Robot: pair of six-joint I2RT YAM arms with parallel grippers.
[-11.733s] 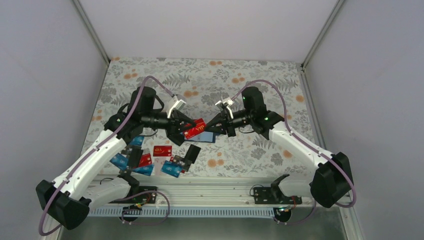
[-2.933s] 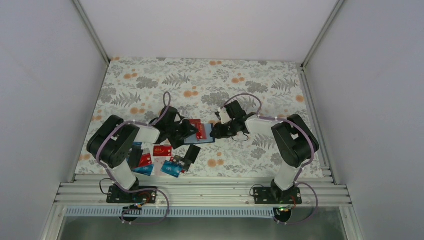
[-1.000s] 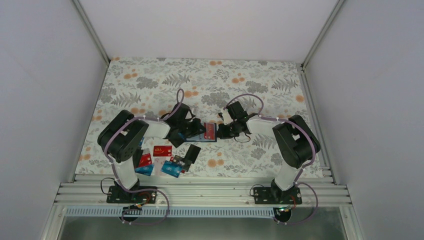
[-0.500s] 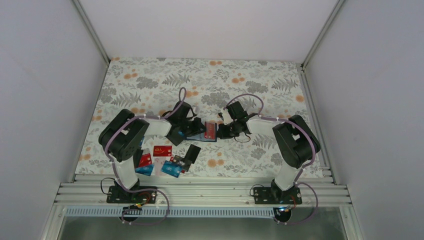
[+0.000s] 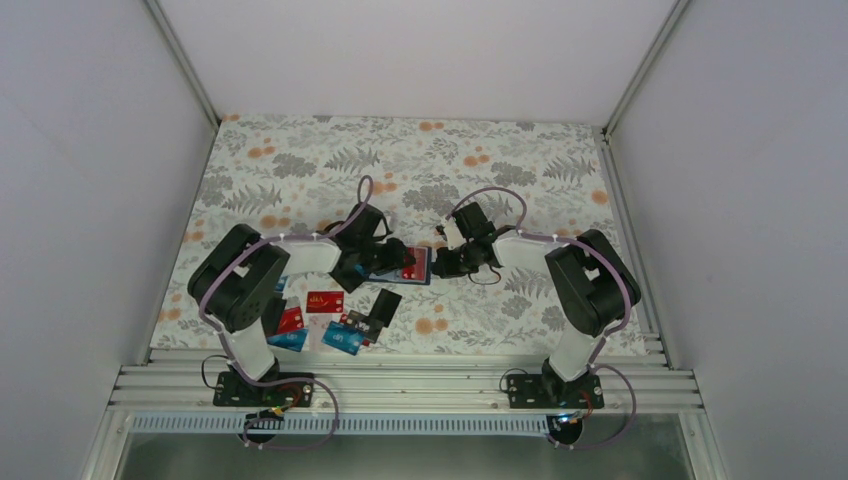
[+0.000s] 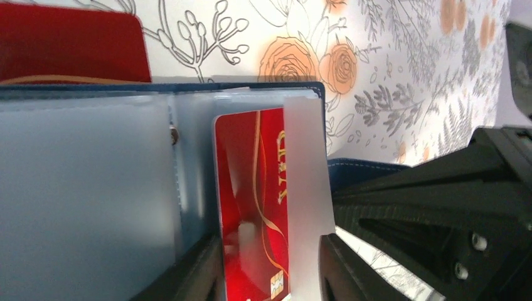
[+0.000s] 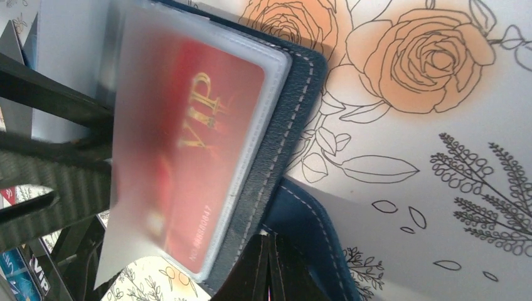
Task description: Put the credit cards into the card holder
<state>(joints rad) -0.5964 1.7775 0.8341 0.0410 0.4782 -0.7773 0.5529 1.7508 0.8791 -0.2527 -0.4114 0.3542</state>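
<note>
Progress check: early days, I'd say. The counter has the holder lying open around the middle, between the two arms, with its clear sleeves facing up.

Near and left of it sits a scatter of loose cards: reds, light blues and at least one black. None of those are in, so most of the job is left.

What's done: one red VIP card sits inside a clear sleeve on the holder's right half. From the right wrist view it looks seated pretty much all the way. I can't tell about the last bit at the sleeve mouth, because the fingers crowd that end.

Left end effector has its jaws a narrow way apart, straddling the card's end rather than pinching it, so my read is it's letting go.

Right end effector is clamped tight, and it looks like it's pinning the holder's navy flap to keep the thing open.

Next would be fetching another card from the pile.
</note>
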